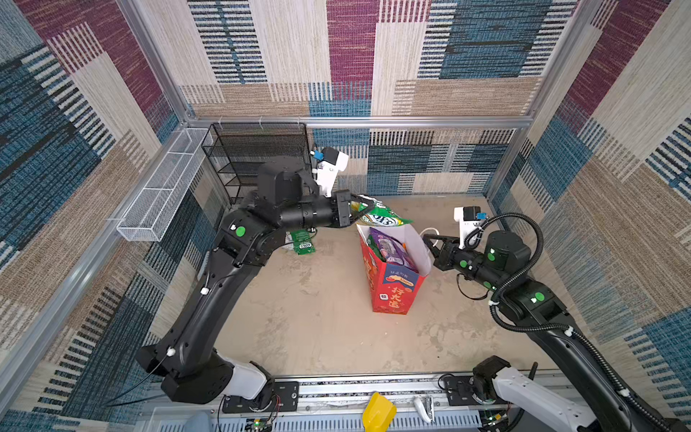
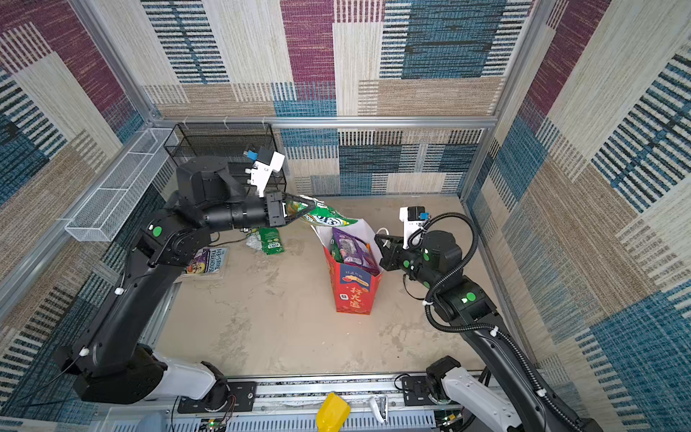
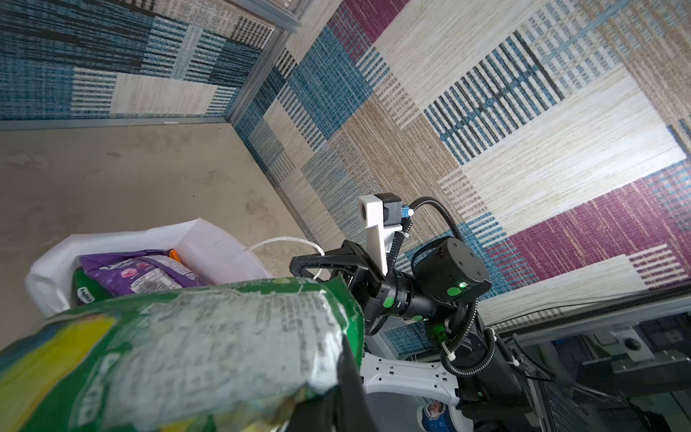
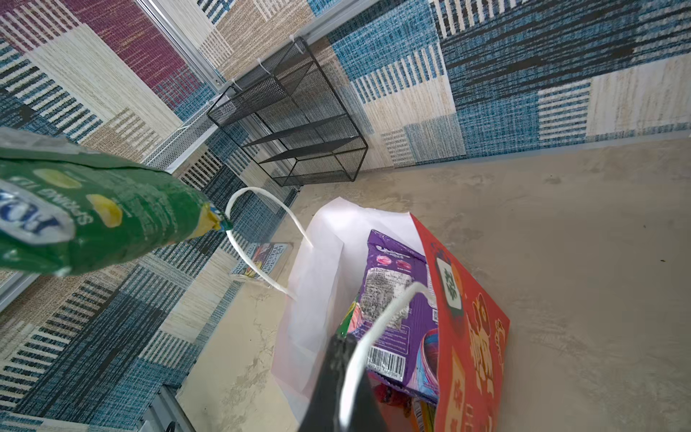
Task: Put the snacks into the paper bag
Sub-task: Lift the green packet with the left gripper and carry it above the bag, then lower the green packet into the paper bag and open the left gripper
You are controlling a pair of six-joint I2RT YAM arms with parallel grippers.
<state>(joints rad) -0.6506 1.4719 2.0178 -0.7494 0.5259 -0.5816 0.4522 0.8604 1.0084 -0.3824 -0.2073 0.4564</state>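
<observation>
Holding the green FOX'S pouch (image 1: 385, 220) by one end, our left gripper (image 1: 359, 210) is clamped tight on it. In both top views the pouch sticks out toward 3 o'clock, its long axis roughly 9-to-3, above the far rim of the red paper bag (image 1: 392, 291). The bag's open mouth lies at about 7 o'clock from the pouch's free end, so we judge the coming move to be a short shift that way and a downward tip. Our right gripper (image 1: 429, 240), at 3 o'clock of the bag, is closed on its white cord handle (image 4: 377, 325), which seems to steady the mouth. A purple pouch (image 1: 392, 248) already fills much of the mouth and may block entry. Another green pouch (image 1: 303, 243) lies on the table (image 1: 318, 329) at 9 o'clock of the bag, with a book (image 2: 207, 262) farther out the same way.
</observation>
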